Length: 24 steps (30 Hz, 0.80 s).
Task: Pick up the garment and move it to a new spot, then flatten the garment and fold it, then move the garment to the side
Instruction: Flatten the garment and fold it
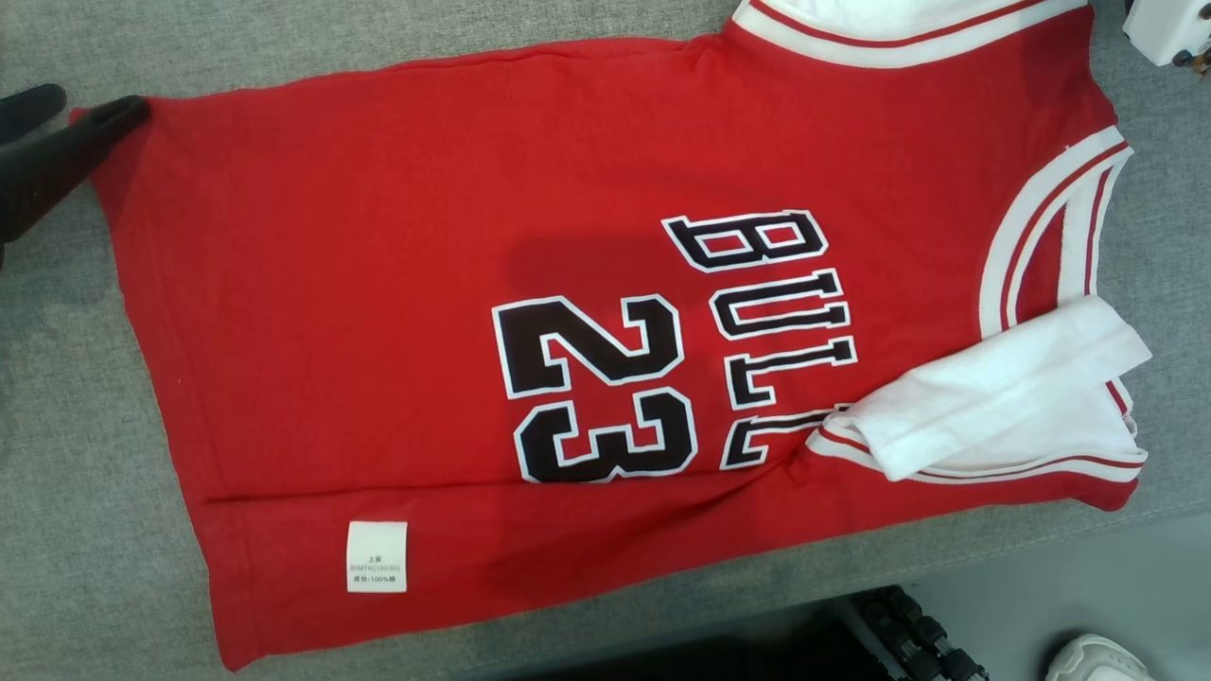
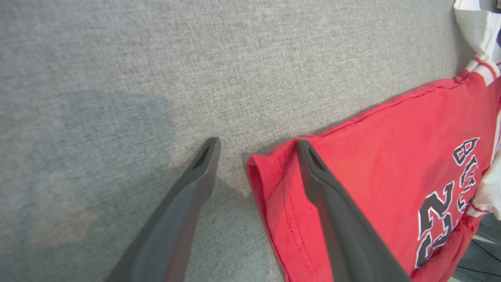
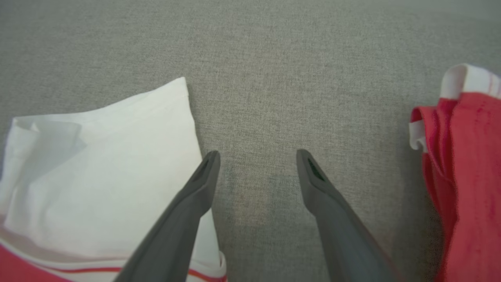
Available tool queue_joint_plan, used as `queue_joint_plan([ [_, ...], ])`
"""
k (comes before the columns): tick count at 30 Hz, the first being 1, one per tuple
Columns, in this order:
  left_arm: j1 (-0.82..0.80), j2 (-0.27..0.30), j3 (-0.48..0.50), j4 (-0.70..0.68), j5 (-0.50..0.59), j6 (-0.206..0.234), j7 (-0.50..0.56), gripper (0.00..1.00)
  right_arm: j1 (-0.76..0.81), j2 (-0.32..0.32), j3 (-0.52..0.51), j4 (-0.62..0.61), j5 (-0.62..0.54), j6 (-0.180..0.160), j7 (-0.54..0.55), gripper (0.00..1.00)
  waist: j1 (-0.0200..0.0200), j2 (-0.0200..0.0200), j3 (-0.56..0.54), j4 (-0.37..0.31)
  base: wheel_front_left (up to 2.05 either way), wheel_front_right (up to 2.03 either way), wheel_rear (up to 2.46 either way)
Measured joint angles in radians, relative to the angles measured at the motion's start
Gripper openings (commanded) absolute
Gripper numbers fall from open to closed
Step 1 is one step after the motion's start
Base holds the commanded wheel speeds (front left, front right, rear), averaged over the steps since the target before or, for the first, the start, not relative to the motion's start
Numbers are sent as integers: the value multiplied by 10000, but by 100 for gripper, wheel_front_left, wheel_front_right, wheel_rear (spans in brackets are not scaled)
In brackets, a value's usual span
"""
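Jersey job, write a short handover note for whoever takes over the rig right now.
Left gripper: open, holding nothing, fingers either side of the jersey hem corner.
Right gripper: open, holding nothing, over bare grey surface with jersey cloth on both sides.
Jersey: spread fairly flat, print up, one white sleeve folded in over the chest.
Done: it looks laid out, and the near side seems folded in.
Left: finish folding, then move it aside.
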Motion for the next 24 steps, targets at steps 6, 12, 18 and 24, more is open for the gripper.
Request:
queue_joint_plan([
  [6, -287, -211, -280, 382, -63, -15, 382, 100, -113, 159, 130, 589, -98, 138, -199, 100, -1, 0, -132, 57, 0, 0, 0],
  [12, -427, -341, -500, 558, -228, -15, 838, 100, -196, 151, 132, 1018, -100, 205, -251, 100, -1, 0, -325, 186, 0, 0, 0],
  [18, -529, -564, -552, 696, -284, -13, 984, 49, -251, 201, 205, 1283, -100, 336, -265, 100, -1, 0, -381, 278, 0, 0, 0],
  [24, -786, -924, -600, 750, -286, -58, 978, 0, -609, 506, 407, 1402, -115, 466, -345, 100, -1, 0, -288, 324, 0, 0, 0],
])
